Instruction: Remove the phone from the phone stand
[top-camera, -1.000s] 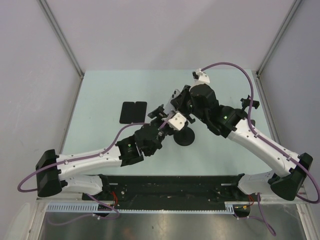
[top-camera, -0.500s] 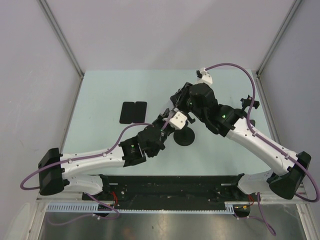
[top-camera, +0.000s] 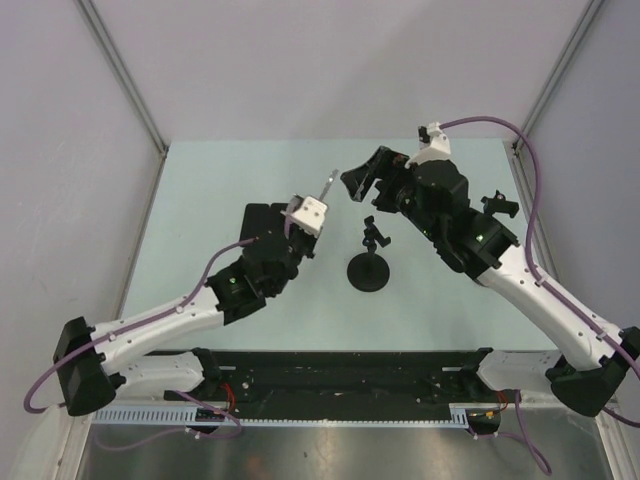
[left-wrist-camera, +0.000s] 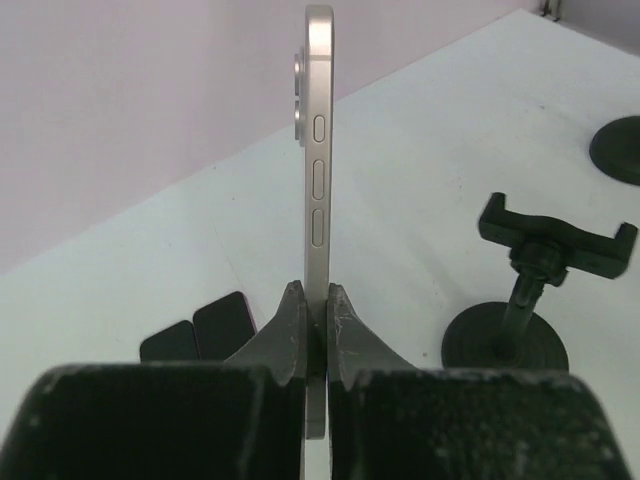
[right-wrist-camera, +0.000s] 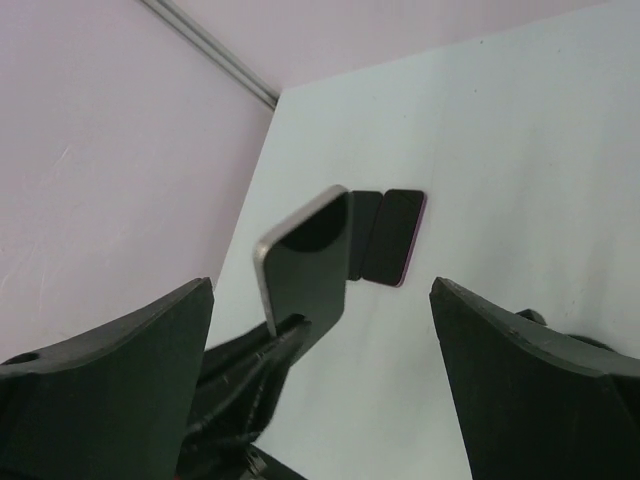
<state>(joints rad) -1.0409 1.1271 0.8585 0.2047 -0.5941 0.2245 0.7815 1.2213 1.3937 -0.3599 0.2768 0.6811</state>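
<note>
The phone (left-wrist-camera: 319, 180), a thin silver slab seen edge-on, stands upright in my left gripper (left-wrist-camera: 318, 305), which is shut on its lower end. From above, the phone (top-camera: 328, 187) hangs in the air to the left of the black phone stand (top-camera: 368, 265). The stand's clamp (left-wrist-camera: 555, 240) holds nothing. My right gripper (top-camera: 363, 182) hovers open just right of the phone, apart from it. In the right wrist view the phone (right-wrist-camera: 305, 260) shows between the wide-spread right fingers (right-wrist-camera: 120, 380), pinched from below by the left gripper.
Two dark phones (top-camera: 262, 218) lie flat side by side on the table's left, partly under my left arm, and show as dark phones (right-wrist-camera: 395, 235) in the right wrist view. Grey walls enclose the pale table (top-camera: 200, 180).
My left gripper shut on the phone and carried it slightly left, away from the stand. My right gripper opened wide and rose a little.
</note>
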